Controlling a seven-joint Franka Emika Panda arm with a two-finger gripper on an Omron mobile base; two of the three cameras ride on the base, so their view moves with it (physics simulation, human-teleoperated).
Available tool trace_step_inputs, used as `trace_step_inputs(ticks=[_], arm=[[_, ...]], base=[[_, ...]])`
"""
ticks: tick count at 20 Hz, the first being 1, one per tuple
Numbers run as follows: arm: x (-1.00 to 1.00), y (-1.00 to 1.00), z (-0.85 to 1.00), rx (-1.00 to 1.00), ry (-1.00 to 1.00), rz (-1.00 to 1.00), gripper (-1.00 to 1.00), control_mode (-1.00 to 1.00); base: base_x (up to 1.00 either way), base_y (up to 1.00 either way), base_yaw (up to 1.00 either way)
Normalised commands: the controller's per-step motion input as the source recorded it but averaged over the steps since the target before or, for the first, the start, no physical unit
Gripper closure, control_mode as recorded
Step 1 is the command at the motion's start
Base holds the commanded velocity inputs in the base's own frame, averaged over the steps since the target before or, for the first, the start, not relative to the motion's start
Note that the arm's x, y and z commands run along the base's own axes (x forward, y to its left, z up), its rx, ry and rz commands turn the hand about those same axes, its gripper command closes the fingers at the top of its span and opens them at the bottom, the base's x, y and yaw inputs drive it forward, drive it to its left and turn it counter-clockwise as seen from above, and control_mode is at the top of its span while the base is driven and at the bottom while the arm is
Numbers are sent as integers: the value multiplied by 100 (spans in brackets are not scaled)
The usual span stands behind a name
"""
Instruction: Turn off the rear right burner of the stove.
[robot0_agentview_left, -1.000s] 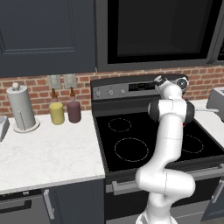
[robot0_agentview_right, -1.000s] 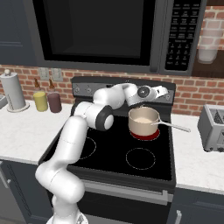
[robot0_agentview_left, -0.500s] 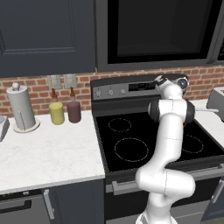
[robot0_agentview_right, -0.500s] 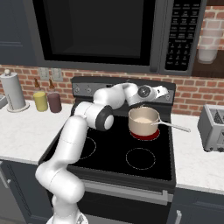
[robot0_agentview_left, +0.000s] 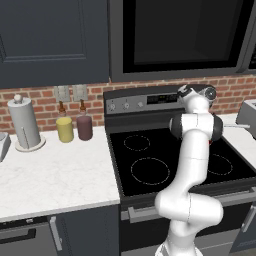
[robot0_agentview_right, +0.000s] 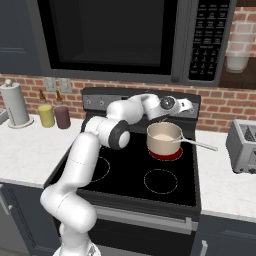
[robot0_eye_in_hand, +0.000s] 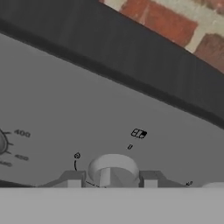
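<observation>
Below the brick wall, on the stove's (robot0_agentview_right: 150, 187) grey back panel, the gripper (robot0_eye_in_hand: 111, 179) has twisted slightly, fingers clamped on a round knob (robot0_eye_in_hand: 113, 169), a pan (robot0_agentview_right: 164, 138) just below.

On the stove's grey back panel (robot0_eye_in_hand: 65, 100) I read "400" and "450" beside the left knob (robot0_eye_in_hand: 1, 143); other markings are too small to read.
</observation>
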Motion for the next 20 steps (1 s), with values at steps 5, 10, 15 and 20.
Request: trace_step_inputs(ticks=[5,10,15,20], arm=[[0,-3,0,21,5,0,100,-100],[0,-9,0,24,4,0,100,-100],[0,-5,0,25,11,0,100,-100],[2,-2,0,24,12,0,100,-100]], base=[[0,0,0],[0,0,0],[0,0,0],[0,0,0]])
